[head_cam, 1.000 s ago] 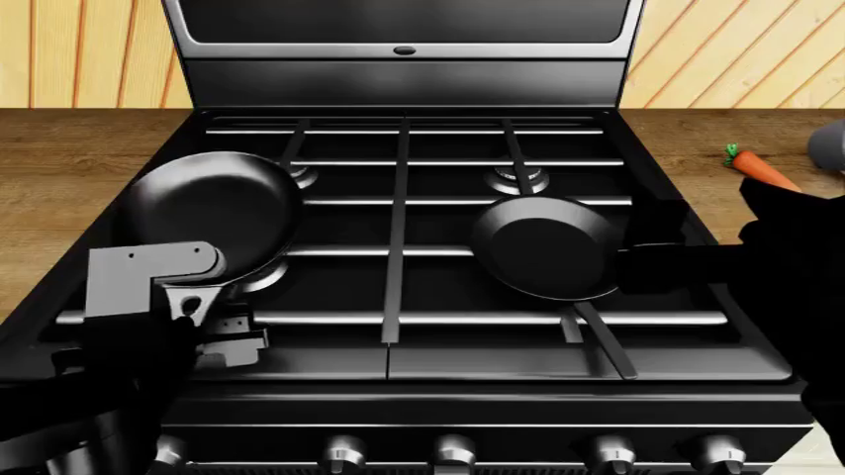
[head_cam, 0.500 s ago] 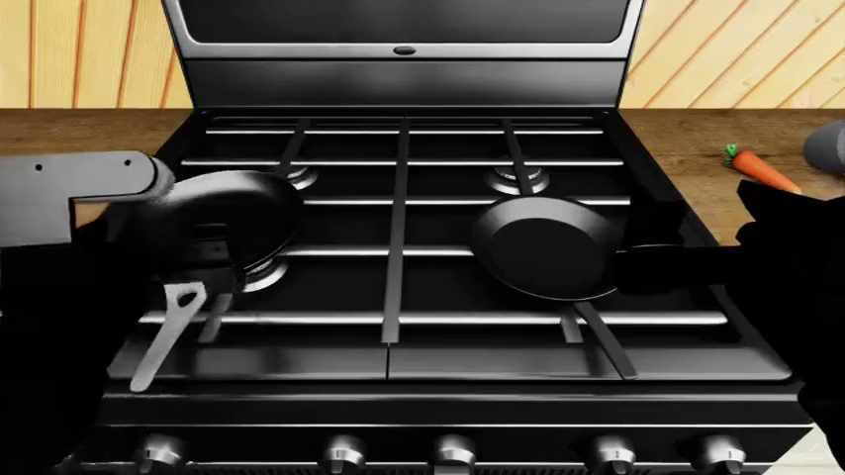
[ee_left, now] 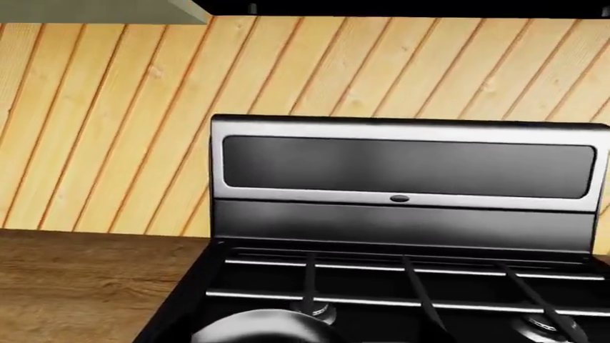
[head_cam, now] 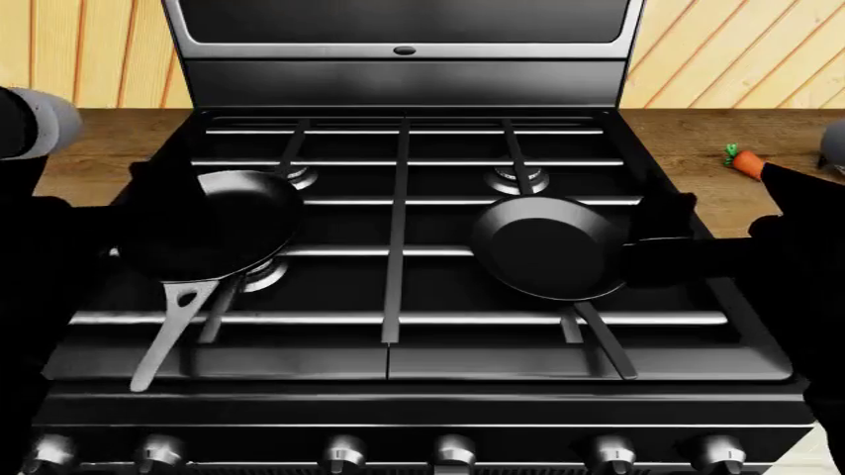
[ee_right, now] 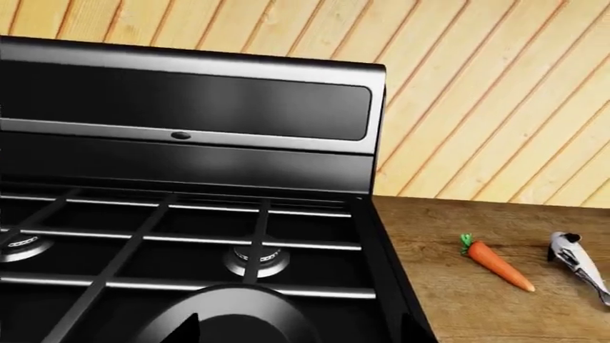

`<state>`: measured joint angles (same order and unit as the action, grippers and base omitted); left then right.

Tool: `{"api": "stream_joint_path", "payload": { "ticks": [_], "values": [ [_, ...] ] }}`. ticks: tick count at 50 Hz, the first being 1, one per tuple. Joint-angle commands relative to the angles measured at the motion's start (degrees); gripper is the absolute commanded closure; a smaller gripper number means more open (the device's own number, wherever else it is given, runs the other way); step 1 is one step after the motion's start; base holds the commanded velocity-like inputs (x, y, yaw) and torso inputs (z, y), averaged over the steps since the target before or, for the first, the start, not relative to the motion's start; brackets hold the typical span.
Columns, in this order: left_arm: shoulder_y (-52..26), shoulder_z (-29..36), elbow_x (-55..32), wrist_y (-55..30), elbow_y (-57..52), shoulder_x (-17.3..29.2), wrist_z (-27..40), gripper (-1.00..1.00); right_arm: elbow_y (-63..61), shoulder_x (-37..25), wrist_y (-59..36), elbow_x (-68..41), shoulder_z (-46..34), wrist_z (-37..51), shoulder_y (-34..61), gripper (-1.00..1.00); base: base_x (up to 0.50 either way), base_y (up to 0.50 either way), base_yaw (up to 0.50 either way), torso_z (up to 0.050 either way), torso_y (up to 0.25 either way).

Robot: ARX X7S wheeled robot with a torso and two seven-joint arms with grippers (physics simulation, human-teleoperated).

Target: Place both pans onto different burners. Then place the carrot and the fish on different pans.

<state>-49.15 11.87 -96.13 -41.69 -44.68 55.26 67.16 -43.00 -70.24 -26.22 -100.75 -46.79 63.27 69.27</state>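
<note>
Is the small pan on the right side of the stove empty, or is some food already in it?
Empty. The small pan shows only its bare black inside, and the carrot lies on the wooden counter.

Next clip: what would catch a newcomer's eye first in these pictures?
Two round black frying pans on the black stove: the larger pan with the long silver-grey handle on the front left grate, the smaller pan with the dark handle on the front right. Next, the small orange carrot with a green tip beside the slim silver-grey fish on the brown wooden counter to the stove's right.
</note>
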Motion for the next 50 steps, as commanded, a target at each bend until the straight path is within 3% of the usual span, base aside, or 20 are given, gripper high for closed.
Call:
{"api": "stream_joint_path", "payload": {
  "ticks": [1, 7, 15, 29, 50],
  "values": [
    [4.5, -2.4, 5.2, 1.9, -4.4, -0.1, -2.6, -1.00, -1.6, -0.5, 0.5, 1.8, 0.3, 0.8, -0.5, -1.00, 0.00, 0.00, 0.00, 0.000, 0.000],
    [5.3, -3.2, 5.4, 2.5, -5.1, 0.1, -2.6, -1.00, -2.5, -0.8, 0.9, 1.6, 0.5, 1.0, -0.7, -1.00, -0.01, 0.00, 0.00, 0.000, 0.000],
    [6.5, -4.2, 5.5, 3.4, -5.8, 0.5, -2.8, -1.00, -2.9, -0.9, 0.8, 1.1, 0.9, 1.4, -0.3, -1.00, -0.48, 0.00, 0.00, 0.000, 0.000],
    [6.5, -4.4, 5.7, 3.6, -5.6, 0.7, -2.9, -1.00, -2.8, -1.6, 4.4, 2.0, 1.5, -0.5, -2.7, -1.00, 0.00, 0.00, 0.00, 0.000, 0.000],
    [6.3, -5.1, 5.1, 3.9, -5.8, 1.4, -2.7, -1.00, -3.1, -1.8, 5.4, 1.6, 2.1, -1.2, -3.2, -1.00, 0.00, -0.50, 0.00, 0.000, 0.000]
  ]
}}
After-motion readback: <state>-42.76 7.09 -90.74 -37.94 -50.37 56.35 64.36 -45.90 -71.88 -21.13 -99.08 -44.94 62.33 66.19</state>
